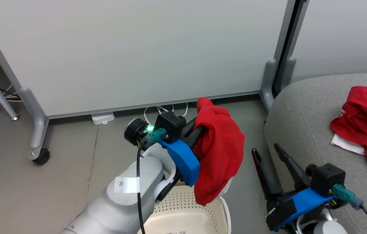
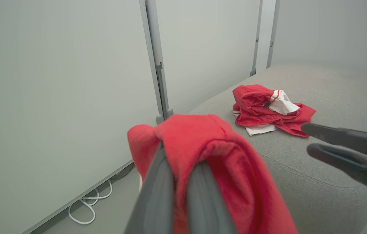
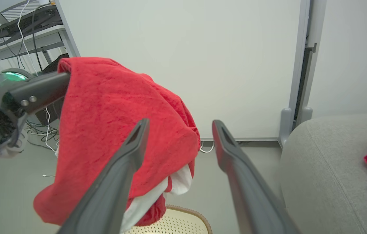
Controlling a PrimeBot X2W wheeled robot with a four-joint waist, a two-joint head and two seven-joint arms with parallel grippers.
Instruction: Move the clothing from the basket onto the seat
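My left gripper [image 1: 199,128] is shut on a red garment [image 1: 219,152] with white parts, which hangs raised above the basket [image 1: 183,208], a cream perforated tub at the bottom edge. In the left wrist view the cloth [image 2: 209,152] drapes over both fingertips. A second piece of clothing [image 1: 365,126], red with white trim, lies crumpled on the light-grey seat [image 1: 303,120] at the right. My right gripper [image 1: 268,151] stands open and holds nothing, beside the seat's left edge and right of the hanging garment [image 3: 115,113]. The basket's brown rim [image 3: 190,211] sits below.
White partition panels [image 1: 137,48] on grey wheeled feet [image 1: 40,156] stand behind, with white cables [image 1: 157,110] on the floor beneath them. A desk frame with more cables [image 3: 24,29] is at the far left. Bare grey floor [image 1: 56,182] lies to the left of the basket.
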